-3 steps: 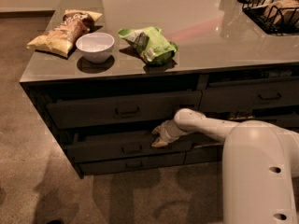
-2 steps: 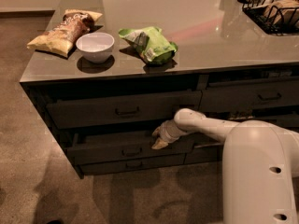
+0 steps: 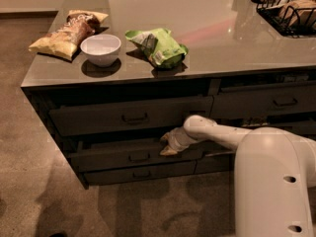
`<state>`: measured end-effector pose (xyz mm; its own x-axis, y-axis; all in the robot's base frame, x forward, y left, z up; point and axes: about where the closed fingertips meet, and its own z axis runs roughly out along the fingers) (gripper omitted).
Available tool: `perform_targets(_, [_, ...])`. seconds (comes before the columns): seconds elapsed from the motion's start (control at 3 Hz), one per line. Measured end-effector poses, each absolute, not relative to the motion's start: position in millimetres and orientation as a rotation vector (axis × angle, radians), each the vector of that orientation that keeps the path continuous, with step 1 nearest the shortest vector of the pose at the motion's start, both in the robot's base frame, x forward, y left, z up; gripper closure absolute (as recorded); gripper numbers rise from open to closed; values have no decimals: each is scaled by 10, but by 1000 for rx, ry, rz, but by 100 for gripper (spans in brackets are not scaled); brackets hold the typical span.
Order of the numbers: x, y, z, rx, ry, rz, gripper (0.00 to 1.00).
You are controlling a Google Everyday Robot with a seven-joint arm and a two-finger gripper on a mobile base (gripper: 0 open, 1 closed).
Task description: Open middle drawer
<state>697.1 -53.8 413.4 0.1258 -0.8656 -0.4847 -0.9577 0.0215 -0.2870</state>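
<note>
Nearest the camera, at the lower right of the frame, stood the robot's white body (image 3: 274, 181). Its arm (image 3: 222, 133) reached left and away toward the cabinet. The gripper (image 3: 169, 146) sat at the centre of the frame, against the upper right part of the middle drawer (image 3: 108, 158). It was wide open and held nothing.

The middle drawer lay left of centre, low in the frame, between the taller top drawer (image 3: 98, 117) above and the thin bottom drawer (image 3: 163, 171) below. Its front seemed to stand slightly forward of its neighbours, though the dim light left that uncertain. Its small bar handle (image 3: 138, 157) sat at the middle of the front, just left of the gripper and apart from it.

By my judgement the drawer was rigid and would run straight out on slides, with little weight if it was shallow. The handle was the surest hold, since a pull at the centre keeps a wide front from skewing. A hold on the smooth top edge near one end might slip or rack the drawer.

Further back, the grey counter (image 3: 207, 38) carried a white bowl (image 3: 100, 48) and a green bag (image 3: 158, 47). A chip bag (image 3: 66, 33) lay at the upper left and a wire basket (image 3: 289, 9) at the upper right.
</note>
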Motion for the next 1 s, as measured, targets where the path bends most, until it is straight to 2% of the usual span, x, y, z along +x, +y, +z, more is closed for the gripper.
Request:
perform_targets(0.33, [6957, -520, 4112, -1862, 1756, 223, 0])
perform_targets(0.67, [6915, -545, 4128, -1861, 1762, 201, 0])
perform_targets(1.0, [6864, -593, 4129, -1883, 1785, 193, 16])
